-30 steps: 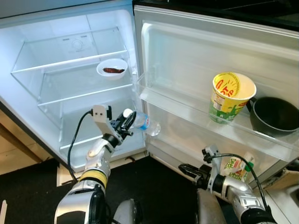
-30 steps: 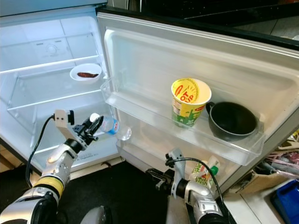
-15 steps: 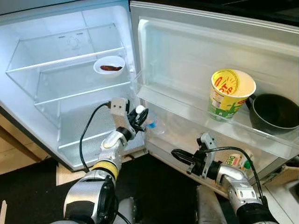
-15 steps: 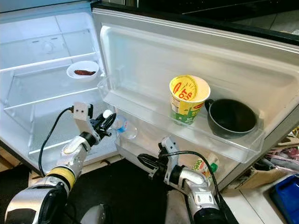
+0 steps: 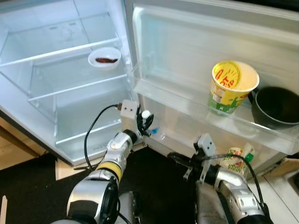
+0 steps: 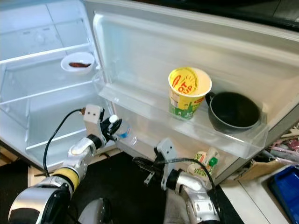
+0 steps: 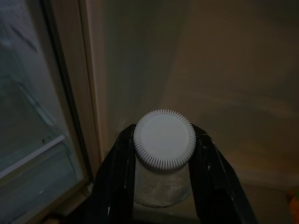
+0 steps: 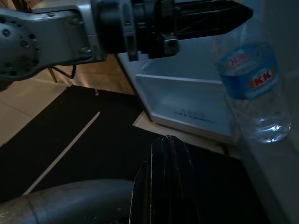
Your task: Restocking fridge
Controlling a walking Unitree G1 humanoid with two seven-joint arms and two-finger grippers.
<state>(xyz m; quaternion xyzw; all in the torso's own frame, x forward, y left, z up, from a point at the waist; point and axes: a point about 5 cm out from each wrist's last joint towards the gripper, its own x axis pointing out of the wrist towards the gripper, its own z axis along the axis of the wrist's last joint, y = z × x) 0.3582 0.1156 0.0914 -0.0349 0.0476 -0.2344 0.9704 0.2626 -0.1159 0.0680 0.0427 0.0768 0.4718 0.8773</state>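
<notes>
We see the left gripper with its jaws clamped on the neck of a clear water bottle, one black finger on each side just under the ribbed white cap. The bottle, with its blue label, sits at the hinge-side end of the lower door shelf, close to the corner where the open fridge door meets the fridge body. The right gripper hangs low in front of that same shelf, near the bottle but apart from it, its two black fingers pressed together on nothing. Beside the right arm, in the lower shelf, stands a small carton with a green cap. On the upper door shelf a yellow instant noodle cup stands upright, touching a black pot just beside it. Inside the fridge, a small white bowl with something brown in it rests on a glass shelf. Below us lies a dark floor mat
</notes>
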